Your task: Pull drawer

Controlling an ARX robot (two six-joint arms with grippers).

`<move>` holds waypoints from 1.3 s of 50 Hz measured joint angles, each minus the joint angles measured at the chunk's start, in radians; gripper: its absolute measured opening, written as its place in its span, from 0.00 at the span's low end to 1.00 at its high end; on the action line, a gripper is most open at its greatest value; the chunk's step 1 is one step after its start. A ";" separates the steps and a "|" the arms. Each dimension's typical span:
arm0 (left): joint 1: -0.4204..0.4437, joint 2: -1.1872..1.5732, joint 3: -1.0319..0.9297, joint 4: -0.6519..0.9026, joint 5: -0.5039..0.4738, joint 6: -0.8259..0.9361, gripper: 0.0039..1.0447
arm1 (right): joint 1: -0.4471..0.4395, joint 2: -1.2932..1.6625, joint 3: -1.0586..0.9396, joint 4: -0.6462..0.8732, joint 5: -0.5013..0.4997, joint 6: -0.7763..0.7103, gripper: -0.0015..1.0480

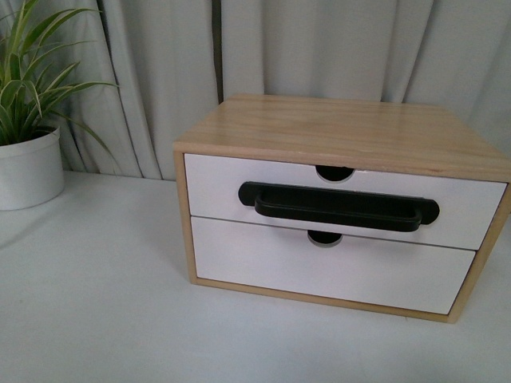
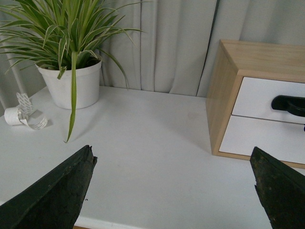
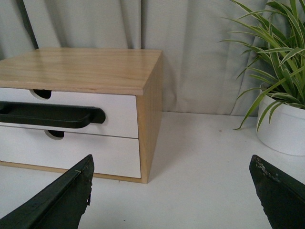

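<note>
**Drawer [image 1: 215, 187] shut, both grippers empty**

Left gripper [image 2: 171, 153] and right gripper [image 3: 171, 162] are spread wide, holding nothing, well short of the wooden case [image 1: 335, 128]. Target's the upper front, pushed fully in, notch [image 1: 334, 172] at 12 o'clock of its black bar handle [image 1: 339, 207]. Looks light and stiff; I'd grab the bar mid-span, though the whole case might skate. Plant pot [image 1: 28, 171] sits at the case's 9 o'clock.

Bare tabletop [image 1: 96, 303] open before cabinet [image 1: 335, 128]; black bar handle [image 1: 339, 209] on drawer [image 1: 215, 187] unobstructed; potted plant [image 1: 28, 163] well left, tape roll [image 2: 14, 116] beside it; second plant [image 3: 286, 129] right of cabinet, apart.
</note>
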 joint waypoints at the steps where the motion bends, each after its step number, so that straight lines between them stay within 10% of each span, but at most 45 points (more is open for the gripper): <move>1: 0.000 0.000 0.000 0.000 0.000 0.000 0.95 | 0.000 0.000 0.000 0.000 0.000 0.000 0.91; 47: 0.000 0.000 0.000 0.000 0.000 0.000 0.95 | -0.002 0.001 0.000 -0.001 -0.006 -0.001 0.91; 55: -0.160 0.173 0.026 0.096 -0.468 -0.023 0.95 | -0.148 0.254 0.096 -0.030 -0.378 -0.115 0.91; 65: -0.125 0.434 0.137 0.295 -0.209 0.115 0.95 | -0.111 0.530 0.245 -0.027 -0.445 -0.261 0.91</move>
